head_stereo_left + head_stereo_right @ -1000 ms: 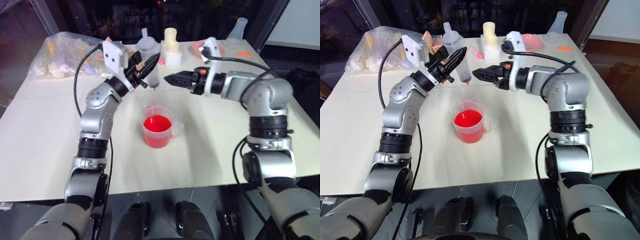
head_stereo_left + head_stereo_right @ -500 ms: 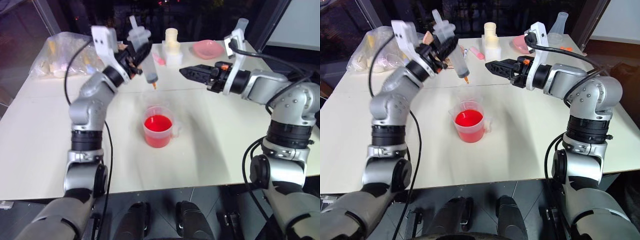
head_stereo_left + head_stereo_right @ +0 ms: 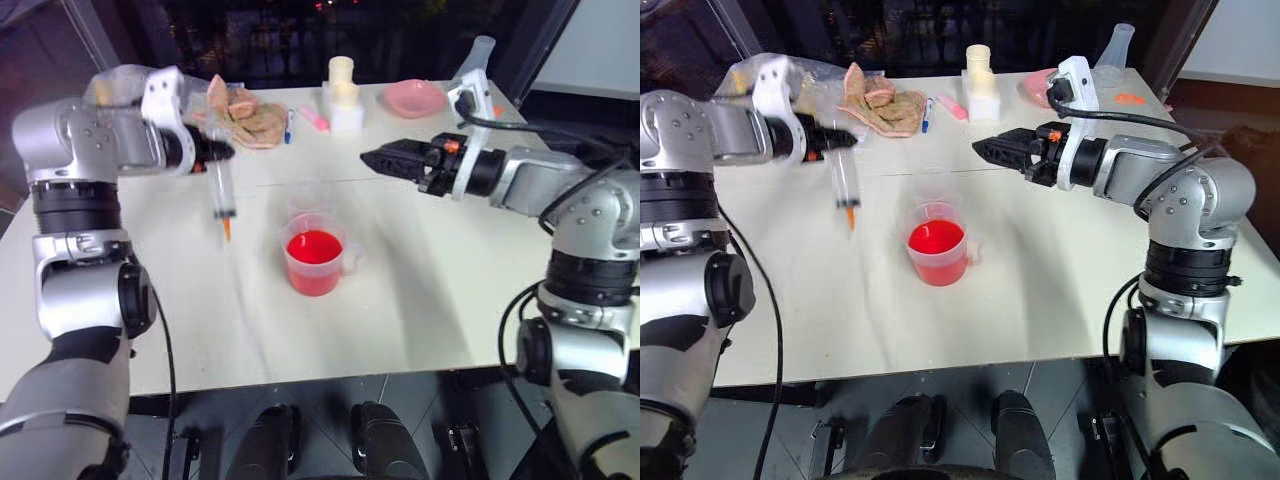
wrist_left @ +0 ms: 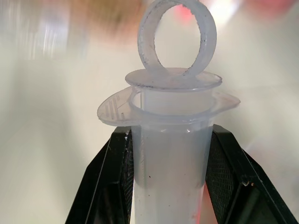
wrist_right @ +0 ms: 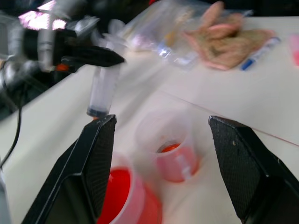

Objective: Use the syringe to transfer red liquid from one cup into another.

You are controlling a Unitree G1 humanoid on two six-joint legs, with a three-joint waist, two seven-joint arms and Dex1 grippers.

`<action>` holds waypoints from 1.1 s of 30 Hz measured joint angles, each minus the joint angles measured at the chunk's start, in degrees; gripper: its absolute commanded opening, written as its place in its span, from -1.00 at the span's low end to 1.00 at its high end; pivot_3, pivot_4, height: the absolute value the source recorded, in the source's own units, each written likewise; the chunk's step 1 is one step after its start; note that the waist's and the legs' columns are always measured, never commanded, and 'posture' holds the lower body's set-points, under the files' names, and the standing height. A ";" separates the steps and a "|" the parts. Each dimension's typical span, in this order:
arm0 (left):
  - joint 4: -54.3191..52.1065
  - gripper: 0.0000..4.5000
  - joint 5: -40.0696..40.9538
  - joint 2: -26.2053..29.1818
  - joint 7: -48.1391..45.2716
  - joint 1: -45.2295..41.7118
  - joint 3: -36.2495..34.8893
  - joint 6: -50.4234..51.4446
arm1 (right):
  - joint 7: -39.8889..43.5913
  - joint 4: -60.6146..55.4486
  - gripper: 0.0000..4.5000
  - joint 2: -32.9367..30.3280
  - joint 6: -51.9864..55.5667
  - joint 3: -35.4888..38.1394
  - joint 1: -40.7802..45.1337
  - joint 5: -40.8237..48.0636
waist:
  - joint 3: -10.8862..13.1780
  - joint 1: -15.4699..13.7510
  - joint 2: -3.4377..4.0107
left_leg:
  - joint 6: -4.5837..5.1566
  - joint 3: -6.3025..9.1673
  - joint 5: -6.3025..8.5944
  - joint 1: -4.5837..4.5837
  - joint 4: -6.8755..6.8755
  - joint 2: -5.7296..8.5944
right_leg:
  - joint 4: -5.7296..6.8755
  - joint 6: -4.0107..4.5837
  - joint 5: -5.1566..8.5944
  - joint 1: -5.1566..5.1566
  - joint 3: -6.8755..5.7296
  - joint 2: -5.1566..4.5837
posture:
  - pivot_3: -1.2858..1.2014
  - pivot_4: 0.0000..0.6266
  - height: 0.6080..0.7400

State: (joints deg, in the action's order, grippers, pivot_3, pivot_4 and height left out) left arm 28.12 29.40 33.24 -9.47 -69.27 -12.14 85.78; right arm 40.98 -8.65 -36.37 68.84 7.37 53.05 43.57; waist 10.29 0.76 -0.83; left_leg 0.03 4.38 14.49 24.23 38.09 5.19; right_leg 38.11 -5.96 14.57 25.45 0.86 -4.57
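Note:
My left gripper (image 3: pixel 213 152) is shut on the top of the clear syringe (image 3: pixel 222 195), which hangs upright with its orange nozzle (image 3: pixel 226 230) pointing down, above the table and left of the cups. In the left wrist view the plunger ring (image 4: pixel 177 37) sits close to the barrel flange, between my fingers (image 4: pixel 112 172). A clear handled cup (image 3: pixel 315 262) holds bright red liquid (image 3: pixel 314 247). Just behind it stands a second clear cup (image 5: pixel 170 147) with a little red at its bottom. My right gripper (image 3: pixel 372 156) hovers open, right of and above the cups, holding nothing.
Along the far edge of the table (image 3: pixel 430 300) lie a plastic bag (image 3: pixel 120 85), a crumpled cloth (image 3: pixel 245 108), a blue-capped pen (image 3: pixel 289 122), a cream bottle stack (image 3: pixel 343 88), a pink bowl (image 3: pixel 415 97) and a clear flask (image 3: pixel 478 55).
My left arm swung out to the left and the syringe turned from slanted over the cup to hanging upright beside it. My right gripper drew back a little, still open.

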 measured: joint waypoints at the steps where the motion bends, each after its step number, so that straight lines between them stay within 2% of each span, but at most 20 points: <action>1: 0.22 -0.31 -0.48 -0.05 0.06 0.52 -0.01 1.66 | 3.07 -1.57 0.45 -2.32 -1.24 -1.59 -0.33 0.05 | 0.01 -0.07 -0.02 | 0.00 0.01 0.00 0.05 0.01 0.01 | -0.04 0.00 0.00 0.00 -0.01 -0.01 | 0.03 -0.52 1.00; 7: -1.52 -0.31 -1.36 -0.65 0.53 5.52 -0.30 6.24 | 19.47 -7.20 0.45 -14.07 -10.27 -12.33 -2.24 -3.27 | 0.01 0.02 -0.02 | 0.02 0.00 0.02 0.04 0.02 -0.01 | -0.07 0.00 0.00 0.00 0.00 -0.05 | 0.03 -0.52 1.00; 13: -3.37 -0.31 0.93 -1.23 1.47 9.20 0.05 6.24 | 24.33 -7.36 0.45 -15.75 -16.80 -16.72 -2.94 -8.07 | 0.02 0.00 -0.04 | -0.19 0.00 -0.09 0.04 0.04 -0.02 | -0.05 0.00 0.00 0.00 0.01 -0.08 | 0.03 -0.52 1.00; 15: -3.76 0.12 1.56 -1.25 2.16 10.37 -0.28 6.22 | 24.55 -7.30 0.49 -15.68 -17.16 -17.07 -2.99 -8.72 | 0.02 -0.05 -0.04 | -0.19 0.00 -0.09 0.04 0.04 -0.02 | -0.05 0.00 0.00 0.00 0.02 -0.09 | 0.03 -0.52 1.00; 21: -9.26 0.92 5.56 -1.11 3.80 15.97 -0.37 6.24 | 24.72 -7.00 0.49 -15.15 -17.98 -17.19 -3.14 -9.65 | 0.02 -0.13 -0.04 | -0.20 0.00 -0.10 0.04 0.04 -0.02 | -0.06 0.01 0.00 0.00 0.02 -0.10 | 0.03 -0.52 1.00; 26: -17.75 0.96 9.16 -0.68 5.02 18.79 -3.21 6.23 | 25.64 -6.75 0.49 -15.10 -18.85 -17.33 -3.61 -10.23 | 0.02 -0.17 -0.04 | -0.20 0.00 -0.10 0.04 0.04 -0.02 | -0.08 0.01 0.00 -0.01 0.02 -0.11 | 0.03 -0.52 1.00; 30: -29.55 0.96 9.68 -1.10 4.68 21.98 -7.71 6.23 | 28.22 -6.26 0.49 -15.76 -20.03 -17.67 -4.21 -10.84 | 0.02 -0.14 -0.04 | -0.21 0.00 -0.10 0.04 0.04 -0.02 | -0.10 0.01 0.00 -0.02 0.02 -0.10 | 0.03 -0.52 1.00; 33: -34.25 0.96 12.13 0.85 3.16 23.63 -8.23 6.24 | 30.15 -5.34 0.49 -16.04 -21.29 -17.92 -4.25 -11.47 | 0.02 -0.06 -0.04 | -0.21 0.00 -0.10 0.03 0.05 -0.02 | -0.10 0.01 0.00 -0.04 0.02 -0.10 | 0.03 -0.52 1.00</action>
State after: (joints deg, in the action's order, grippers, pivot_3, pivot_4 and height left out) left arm -6.14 41.53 34.09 -6.32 -45.65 -20.37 92.02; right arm 71.12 -13.98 -52.40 47.55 -10.55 48.81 32.10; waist 10.31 0.71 -0.87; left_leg -0.18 4.37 14.40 24.26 38.14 5.17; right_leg 38.01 -5.94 14.57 25.41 0.88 -4.67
